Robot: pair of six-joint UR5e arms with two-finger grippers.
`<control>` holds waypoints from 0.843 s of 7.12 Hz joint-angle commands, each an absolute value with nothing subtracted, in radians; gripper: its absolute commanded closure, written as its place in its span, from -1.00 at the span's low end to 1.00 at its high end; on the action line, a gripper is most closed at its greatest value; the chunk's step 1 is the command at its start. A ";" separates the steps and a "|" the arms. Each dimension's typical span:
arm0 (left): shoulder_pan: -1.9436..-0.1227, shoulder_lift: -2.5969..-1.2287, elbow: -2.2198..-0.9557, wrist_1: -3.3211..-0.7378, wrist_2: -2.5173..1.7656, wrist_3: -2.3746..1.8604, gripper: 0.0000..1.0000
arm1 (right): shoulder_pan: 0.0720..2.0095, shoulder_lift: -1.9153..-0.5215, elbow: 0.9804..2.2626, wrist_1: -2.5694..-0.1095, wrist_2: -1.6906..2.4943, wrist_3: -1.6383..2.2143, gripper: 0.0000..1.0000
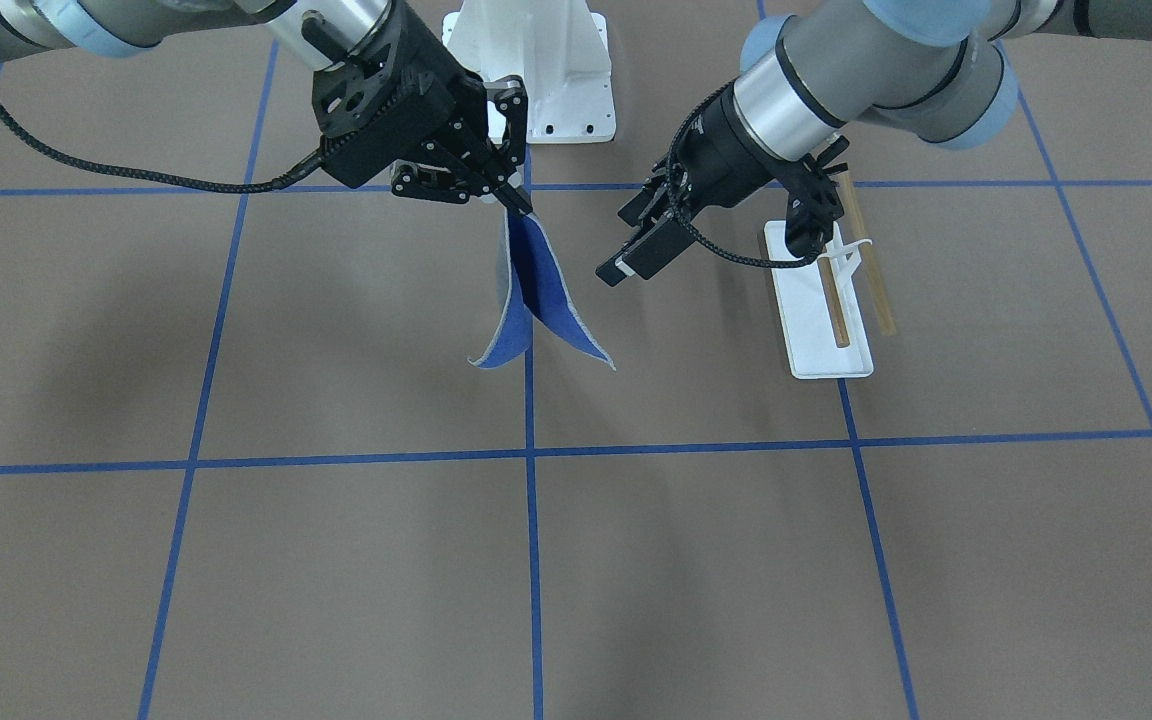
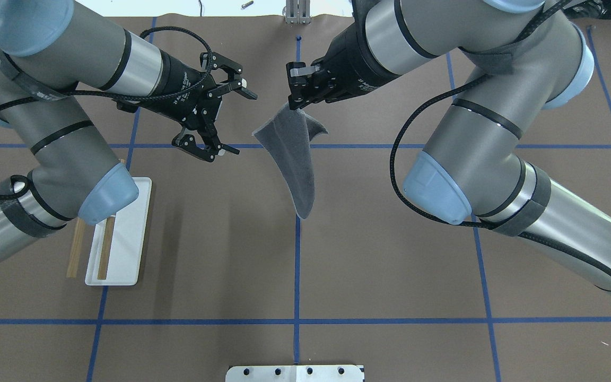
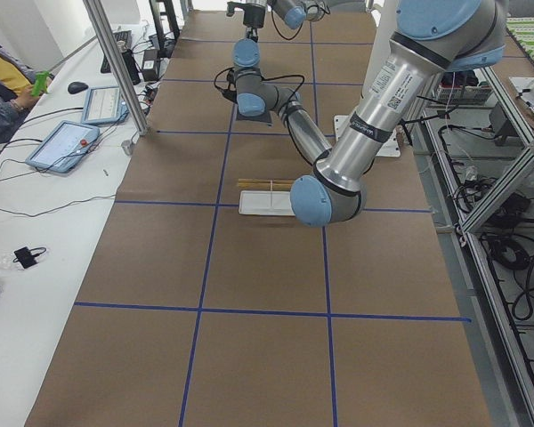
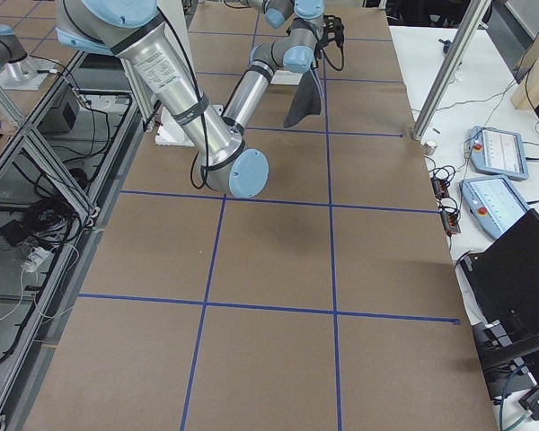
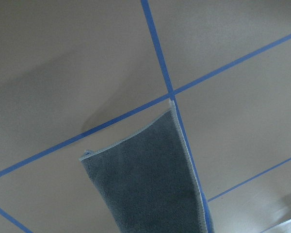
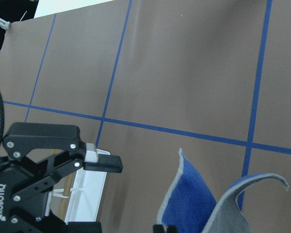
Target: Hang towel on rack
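My right gripper (image 2: 296,103) is shut on the top corner of the towel (image 2: 295,159) and holds it in the air over the table's centre line. The towel hangs folded, grey face up in the overhead view and blue face (image 1: 536,300) in the front view. My left gripper (image 2: 244,124) is open and empty, just left of the towel and apart from it. One of its fingers (image 6: 104,162) shows in the right wrist view beside the blue cloth (image 6: 194,204). The rack (image 2: 125,239) stands on the table under my left arm, its two wooden rods (image 1: 876,290) over the white base (image 1: 821,340).
A large white bolted pedestal (image 1: 536,70) stands at the robot's edge of the table on the centre line. Blue tape lines (image 2: 297,265) cross the brown table. In the left side view, my left arm's elbow covers part of the rack (image 3: 262,203). Tablets and an operator are beside the table (image 3: 67,142).
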State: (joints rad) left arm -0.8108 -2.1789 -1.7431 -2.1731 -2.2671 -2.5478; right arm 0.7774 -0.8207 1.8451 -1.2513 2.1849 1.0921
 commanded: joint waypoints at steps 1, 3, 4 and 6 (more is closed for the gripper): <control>-0.810 -2.181 -1.714 -2.200 -2.266 -2.548 -0.97 | 0.758 -0.819 1.850 -1.243 2.183 0.976 1.00; -0.810 -2.195 -1.712 -2.198 -2.232 -2.556 -0.96 | 0.735 -0.818 1.856 -1.243 2.180 0.942 1.00; -0.810 -2.197 -1.712 -2.198 -2.230 -2.556 -0.96 | 0.727 -0.810 1.855 -1.243 2.178 0.907 1.00; -0.798 -2.200 -1.706 -2.200 -2.230 -2.557 -0.96 | 0.723 -0.801 1.855 -1.243 2.175 0.846 1.00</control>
